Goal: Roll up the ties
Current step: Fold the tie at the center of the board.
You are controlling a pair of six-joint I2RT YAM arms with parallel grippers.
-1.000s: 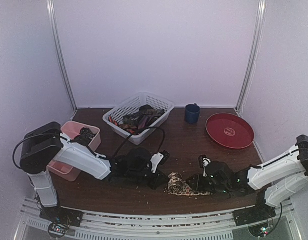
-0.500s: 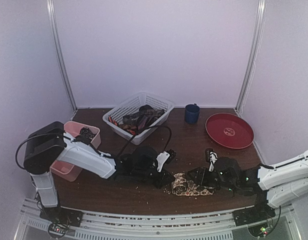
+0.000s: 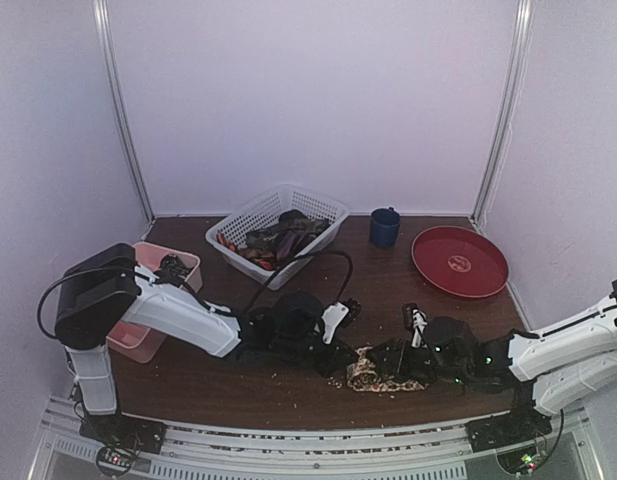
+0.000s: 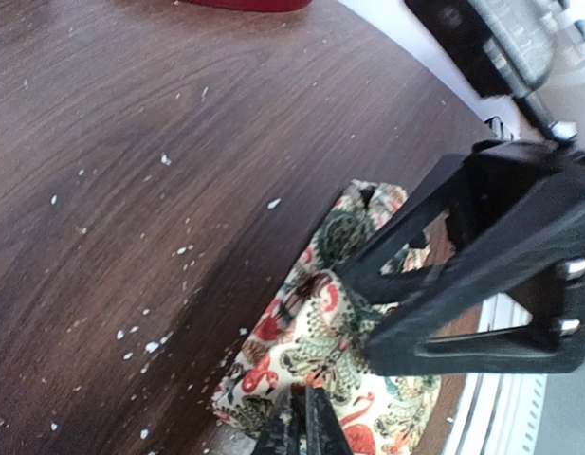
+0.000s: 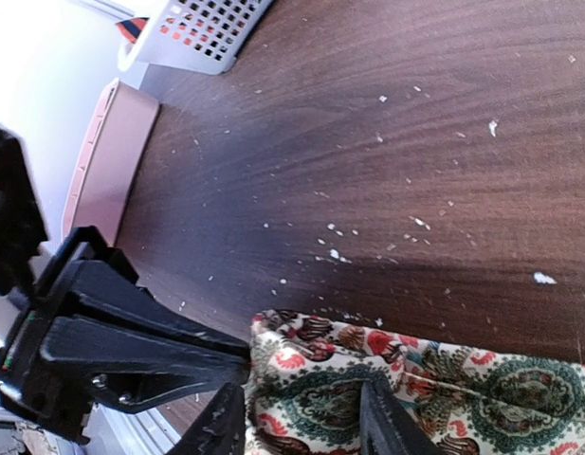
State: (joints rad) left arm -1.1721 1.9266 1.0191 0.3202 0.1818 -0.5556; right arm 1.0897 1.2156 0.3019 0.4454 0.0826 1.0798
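"Left wrist view first: how does the left gripper [image 4: 304,403] stand?"

"Its two fingers are pressed together, and their tips pinch the near edge of the tan floral tie [image 4: 316,336]."

"And the other one?"

"The right gripper [image 5: 300,403] has its fingers apart. They straddle the same tie from the opposite side, one finger over the cloth and the other just off its end (the right wrist view shows this best), so nothing is clamped there."

"Where does the tie lie?"

"On the dark wooden table [image 5: 387,171], close to its near edge and between the two grippers, one end bunched up and the rest lying flat as a strip toward the right. Whether that end is rolled or only folded cannot be told. White crumbs [image 4: 150,346] are scattered on the wood around it."

"What is farther out?"

"Toward the back, a white lattice basket [image 3: 243,209] holds more ties [image 3: 281,237], dark ones with some red. A pink tray [image 3: 185,262] sits at the left, partly behind the left arm [image 3: 178,320]. A blue mug [image 3: 385,227] stands just right of the basket, and a red plate [image 3: 460,262] lies beyond the mug, near the right edge."
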